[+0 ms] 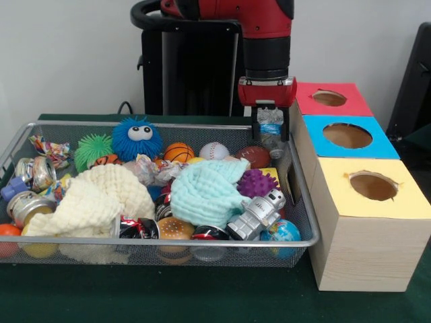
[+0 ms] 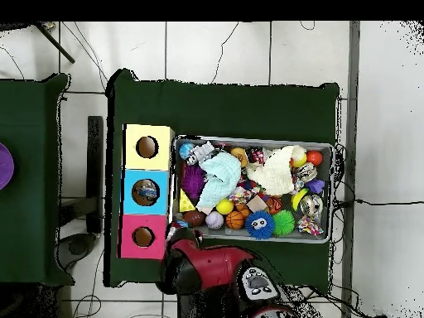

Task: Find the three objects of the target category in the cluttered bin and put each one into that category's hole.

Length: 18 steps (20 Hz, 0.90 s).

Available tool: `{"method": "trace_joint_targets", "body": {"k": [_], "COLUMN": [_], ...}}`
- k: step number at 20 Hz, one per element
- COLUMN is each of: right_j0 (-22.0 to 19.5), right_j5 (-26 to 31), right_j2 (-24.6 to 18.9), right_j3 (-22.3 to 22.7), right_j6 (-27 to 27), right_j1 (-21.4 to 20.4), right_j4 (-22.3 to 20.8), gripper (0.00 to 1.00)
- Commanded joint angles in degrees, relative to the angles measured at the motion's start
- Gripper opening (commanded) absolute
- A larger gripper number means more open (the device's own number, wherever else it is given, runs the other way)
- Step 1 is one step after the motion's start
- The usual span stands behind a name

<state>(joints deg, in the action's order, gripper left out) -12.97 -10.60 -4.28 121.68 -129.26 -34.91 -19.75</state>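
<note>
Over the far corner of the wire basket (image 1: 304, 202) nearest the red-topped box (image 1: 350, 101), the gripper (image 1: 271, 128) hangs with its fingers closed on a crumpled clear bottle (image 1: 271, 124); the red box's hole (image 1: 329, 98) lies just beside it, apart; below sit a brown ball (image 1: 254, 156) and purple spiky ball (image 1: 257, 182).

Crumpled clear bottle (image 1: 271, 128) hangs above mesh bin (image 1: 296, 176).

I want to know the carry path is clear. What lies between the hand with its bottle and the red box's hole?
Only the basket's far corner rim and the red box's top edge, front view: the hand, shut on a bottle, hangs beside the hole.
</note>
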Motion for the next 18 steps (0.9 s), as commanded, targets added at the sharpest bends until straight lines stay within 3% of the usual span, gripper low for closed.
{"method": "trace_joint_targets", "body": {"k": [1,6,7,9,18], "right_j0": [0.69,2.97,4.52,7.89,8.47], "right_j5": [2.59,2.34,1.38,-1.73,2.58], "right_j2": [-8.95,-6.49,-4.55,-0.61,0.04], "right_j3": [-3.14,-4.18,-4.6,-5.41,-6.55], "right_j6": [-0.06,0.27,-0.13,-0.45,0.17], "right_j1": [6.1,5.08,4.86,4.88,3.12], "right_j4": [-5.57,-6.36,-6.22,-5.47,-6.58], "gripper": [1.0,1.0,0.0,0.0,0.0]}}
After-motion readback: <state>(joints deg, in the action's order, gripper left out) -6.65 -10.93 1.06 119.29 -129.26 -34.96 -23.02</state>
